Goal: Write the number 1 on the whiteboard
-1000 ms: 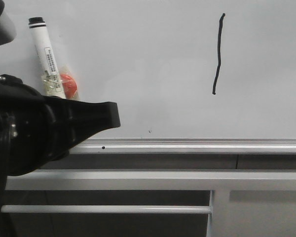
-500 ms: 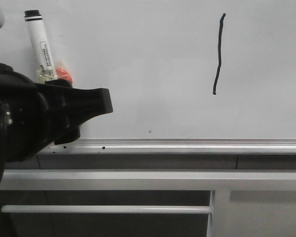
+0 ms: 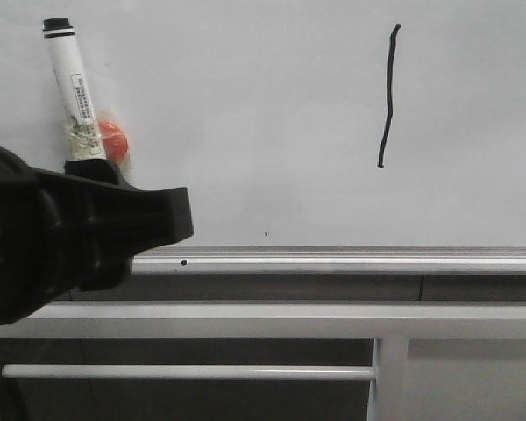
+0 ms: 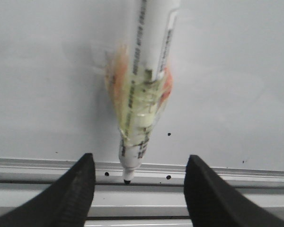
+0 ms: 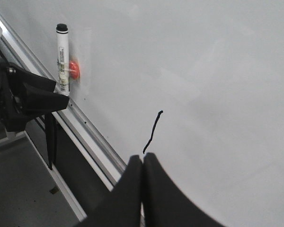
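Observation:
The whiteboard (image 3: 245,105) fills the front view, with its silver rail (image 3: 351,260) along the lower edge. The number 1 (image 3: 387,96) is a thin, wavy black stroke at the upper right; it also shows in the right wrist view (image 5: 152,132). A white marker pen (image 3: 74,86), taped to an orange-red piece (image 3: 113,138), stands against the board at the left. In the left wrist view the pen (image 4: 146,71) rests tip-down on the rail. My left gripper (image 4: 138,189) is open, one finger each side of the tip, not touching it. My right gripper (image 5: 143,159) is shut and empty, just below the stroke.
A white metal frame and bar (image 3: 245,317) run below the rail, with a thinner bar (image 3: 202,372) and an upright post (image 3: 390,377) lower down. Small black specks (image 3: 184,262) mark the rail. In the right wrist view the left arm (image 5: 19,97) sits at the board's lower left.
The left gripper has shifted left and dropped lower, still by the pen. The pen moved a little up and left, then stayed still. The stroke is unchanged.

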`<state>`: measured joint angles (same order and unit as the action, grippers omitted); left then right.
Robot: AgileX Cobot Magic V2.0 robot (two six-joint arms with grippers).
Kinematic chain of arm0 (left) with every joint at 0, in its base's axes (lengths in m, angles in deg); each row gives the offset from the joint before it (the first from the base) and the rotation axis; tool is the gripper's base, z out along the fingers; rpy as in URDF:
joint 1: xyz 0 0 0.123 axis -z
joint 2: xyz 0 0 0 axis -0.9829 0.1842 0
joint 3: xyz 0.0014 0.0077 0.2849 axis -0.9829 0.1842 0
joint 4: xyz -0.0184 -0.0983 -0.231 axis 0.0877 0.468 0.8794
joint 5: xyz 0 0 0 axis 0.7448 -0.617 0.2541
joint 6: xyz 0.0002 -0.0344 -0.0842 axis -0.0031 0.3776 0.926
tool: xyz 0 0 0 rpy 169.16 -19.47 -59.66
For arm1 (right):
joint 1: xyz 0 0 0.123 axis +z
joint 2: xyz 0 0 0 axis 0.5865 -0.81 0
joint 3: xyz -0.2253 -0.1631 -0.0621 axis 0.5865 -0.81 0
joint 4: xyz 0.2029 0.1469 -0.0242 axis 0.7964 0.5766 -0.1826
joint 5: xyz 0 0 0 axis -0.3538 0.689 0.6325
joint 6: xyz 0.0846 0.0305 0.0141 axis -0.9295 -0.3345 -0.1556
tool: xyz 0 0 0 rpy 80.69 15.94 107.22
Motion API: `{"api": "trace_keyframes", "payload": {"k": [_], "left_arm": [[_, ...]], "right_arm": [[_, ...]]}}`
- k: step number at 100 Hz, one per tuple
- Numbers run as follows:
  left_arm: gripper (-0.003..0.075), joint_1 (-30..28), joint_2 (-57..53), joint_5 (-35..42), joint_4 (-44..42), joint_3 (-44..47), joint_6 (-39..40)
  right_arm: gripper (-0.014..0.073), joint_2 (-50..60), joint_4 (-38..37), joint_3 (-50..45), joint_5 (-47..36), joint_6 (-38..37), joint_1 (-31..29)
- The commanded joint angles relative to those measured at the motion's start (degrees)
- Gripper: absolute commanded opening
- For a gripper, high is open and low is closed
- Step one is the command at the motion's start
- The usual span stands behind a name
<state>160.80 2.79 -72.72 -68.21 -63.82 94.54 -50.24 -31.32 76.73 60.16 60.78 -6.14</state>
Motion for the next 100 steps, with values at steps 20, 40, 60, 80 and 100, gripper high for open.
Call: {"api": "trace_keyframes", "payload": {"k": [20,40,60,80,100], "left_arm": [[0.0385,0.65,-6.02,-6.57,-0.51,2.15,0.14],[0.0281,0.65,-9.63,-6.57,-0.41,3.7,-1.47],[-0.002,0.65,-13.67,-6.57,-0.08,5.68,-6.47],[-0.002,0.65,-20.25,-5.75,1.56,6.65,-27.68],[-0.002,0.65,-31.1,-5.78,4.52,6.75,-49.0]], "right_arm": [[-0.0052,0.06,-0.18,1.48,-4.15,-0.01,-0.34],[-0.0052,0.06,-0.18,1.48,-4.03,-0.01,-0.34],[-0.0052,1.24,-0.18,1.3,-5.06,-0.01,-0.34],[-0.0052,9.05,1.02,-5.84,-15.5,-0.11,-0.34],[-0.0052,15.39,15.5,-18.6,-21.11,-0.11,-0.34]]}}
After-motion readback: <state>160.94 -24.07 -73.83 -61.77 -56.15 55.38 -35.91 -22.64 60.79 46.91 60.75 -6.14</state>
